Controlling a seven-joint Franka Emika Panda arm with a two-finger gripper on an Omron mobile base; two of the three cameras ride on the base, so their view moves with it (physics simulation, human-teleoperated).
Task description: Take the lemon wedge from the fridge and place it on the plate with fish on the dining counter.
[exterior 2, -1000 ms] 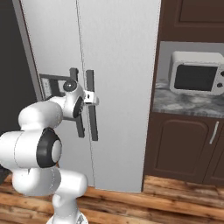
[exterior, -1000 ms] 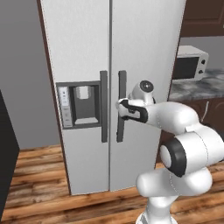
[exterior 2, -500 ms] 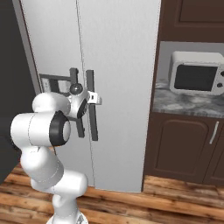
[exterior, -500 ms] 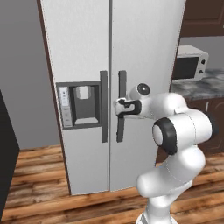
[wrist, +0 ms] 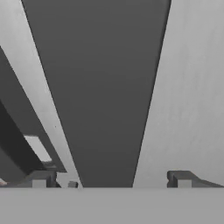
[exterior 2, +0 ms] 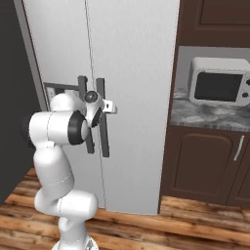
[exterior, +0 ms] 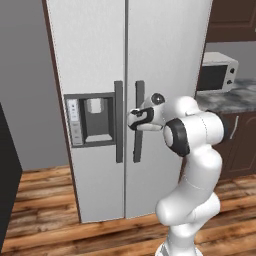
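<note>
A: Your fridge stands shut, both doors closed, tall and silver-white against the grey wall. The dispenser panel sits in its left door.

B: And the arm?

A: The gripper is at the right door's handle. In the hand view that handle runs up as a broad dark bar between the two fingertips, so the jaws stand released, wide, one on each side of it. They do not touch it, you can tell.

B: What surrounds it?

A: Wooden plank floor below. To the fridge's right, a bench with a grey marbled top carries a white microwave, over dark brown cabinets.

B: Any difference between the views?

A: The right base view shows you the cabinet door's handle; the left base view shows the whole dispenser.
</note>
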